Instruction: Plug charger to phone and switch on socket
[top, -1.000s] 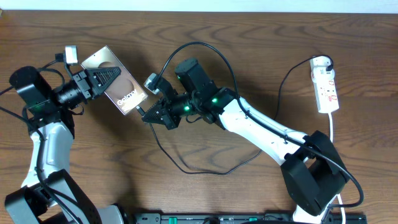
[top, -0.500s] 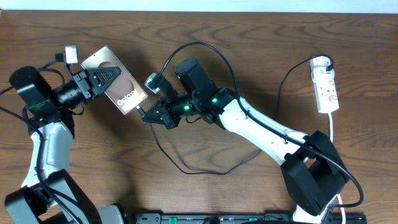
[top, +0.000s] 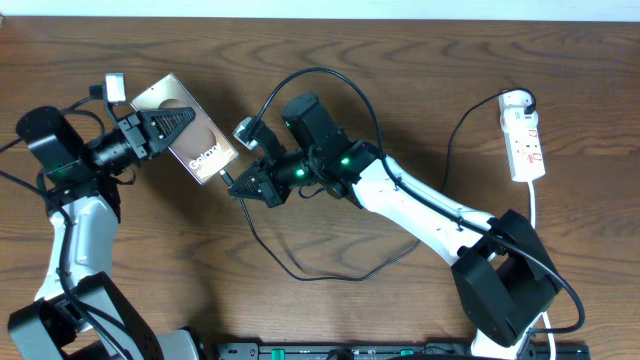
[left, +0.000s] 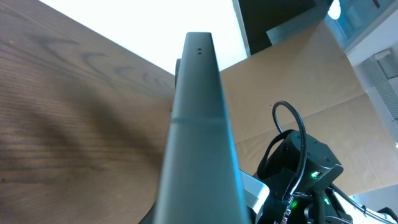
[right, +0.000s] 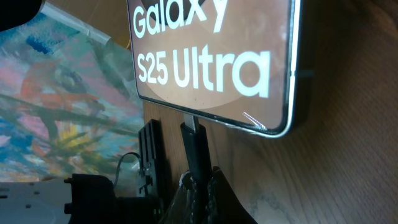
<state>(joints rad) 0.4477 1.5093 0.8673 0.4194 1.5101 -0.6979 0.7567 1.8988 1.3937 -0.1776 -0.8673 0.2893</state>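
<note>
The phone (top: 190, 135) is held tilted above the table's left part, bronze face up, with my left gripper (top: 186, 118) shut on its left side. In the left wrist view only the phone's thin edge (left: 199, 130) shows, running up the middle. My right gripper (top: 238, 187) is shut on the charger's black plug (right: 196, 149). The plug's metal tip sits at the bottom edge of the phone (right: 211, 56); I cannot tell how deep it is in. The charger cable (top: 322, 70) runs under the right arm. The white socket (top: 524, 140) lies at the far right.
The right arm (top: 420, 212) stretches across the table from the front right. Slack charger cable (top: 320, 277) lies on the wood below it. The socket's white cord (top: 536, 215) runs toward the front edge. A black bar (top: 400, 352) lines the front edge.
</note>
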